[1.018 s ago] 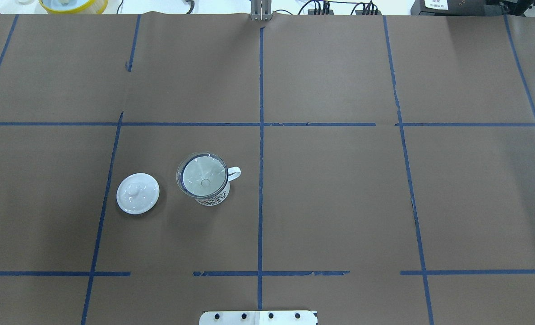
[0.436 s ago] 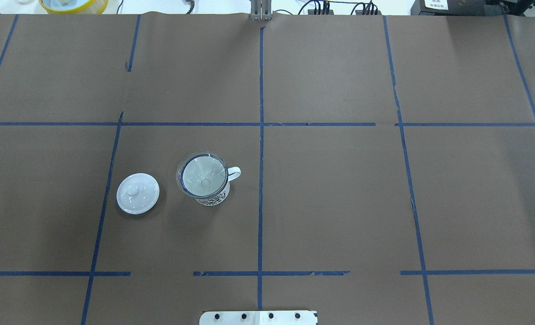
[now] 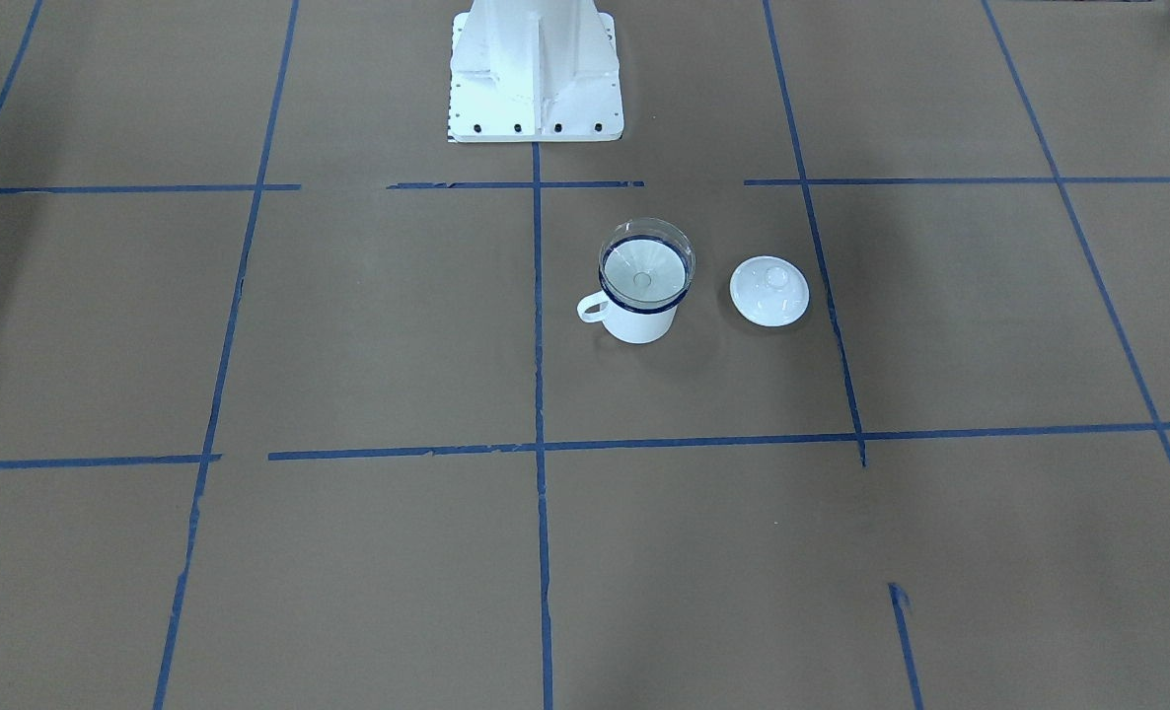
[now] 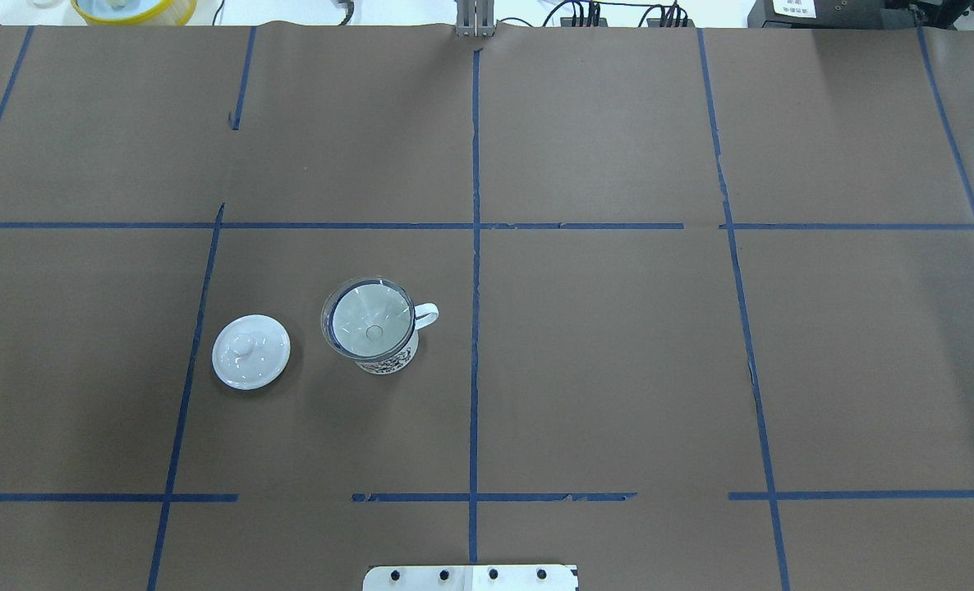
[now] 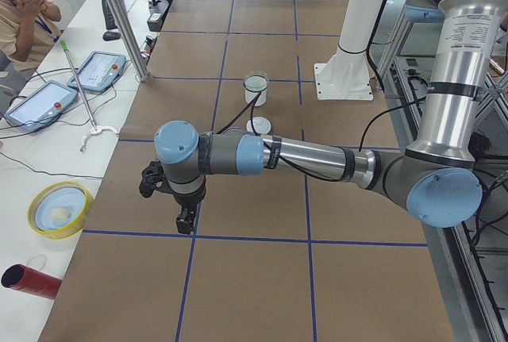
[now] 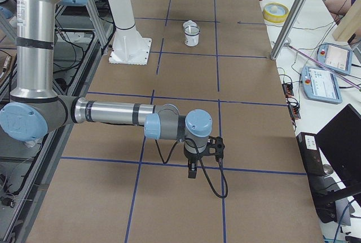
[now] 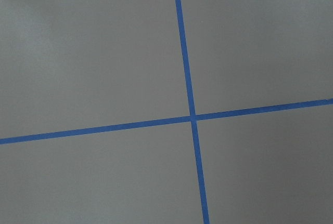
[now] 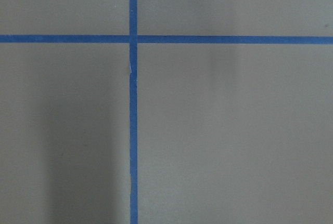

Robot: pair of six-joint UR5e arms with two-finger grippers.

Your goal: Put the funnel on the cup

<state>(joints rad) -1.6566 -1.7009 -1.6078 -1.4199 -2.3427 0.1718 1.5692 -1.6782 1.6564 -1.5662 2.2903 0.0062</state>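
Observation:
The clear funnel sits upright in the mouth of the white cup, its rim above the cup's dark blue rim; the pair also shows in the front view, funnel on cup. The cup's handle points toward the table's centre line. Neither gripper is near it. My left gripper hangs over bare table far to the left, seen only in the exterior left view. My right gripper hangs over bare table far to the right, seen only in the exterior right view. I cannot tell if either is open or shut.
A round white knobbed lid lies flat on the table just left of the cup. The robot's white base stands at the near edge. A yellow bowl and a red cylinder lie off the table's far left end.

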